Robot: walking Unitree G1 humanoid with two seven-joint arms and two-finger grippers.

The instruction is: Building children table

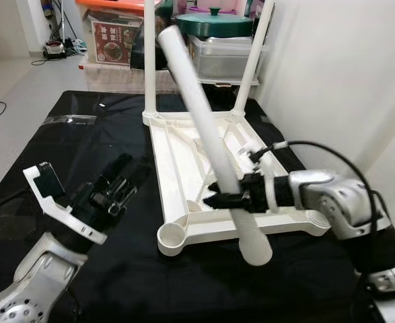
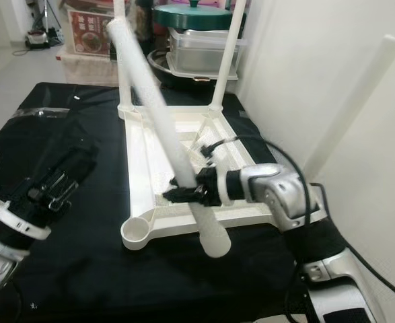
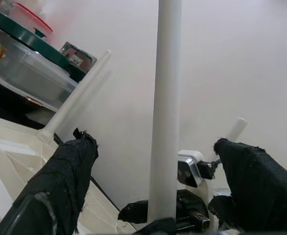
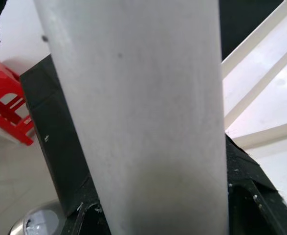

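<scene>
A white plastic table top (image 1: 184,229) lies upside down on a black cloth, with two white legs (image 1: 149,67) standing in its far corner sockets. My right gripper (image 1: 225,199) is shut on a third white leg (image 1: 197,108), held tilted above the frame's near edge. That leg (image 4: 138,117) lies large and close between the fingers in the right wrist view. The near left corner socket (image 1: 172,236) stands empty. My left gripper (image 1: 120,183) hovers open over the cloth left of the frame, its fingers (image 3: 65,181) empty and well clear of the held leg (image 3: 165,107).
A white wall (image 1: 345,74) rises close on the right, with another white leg (image 2: 355,101) leaning against it. Storage boxes and a green-lidded pot (image 1: 214,23) crowd the floor beyond the table top. A red stool (image 4: 6,107) stands nearby. Black cloth (image 1: 83,141) spreads to the left.
</scene>
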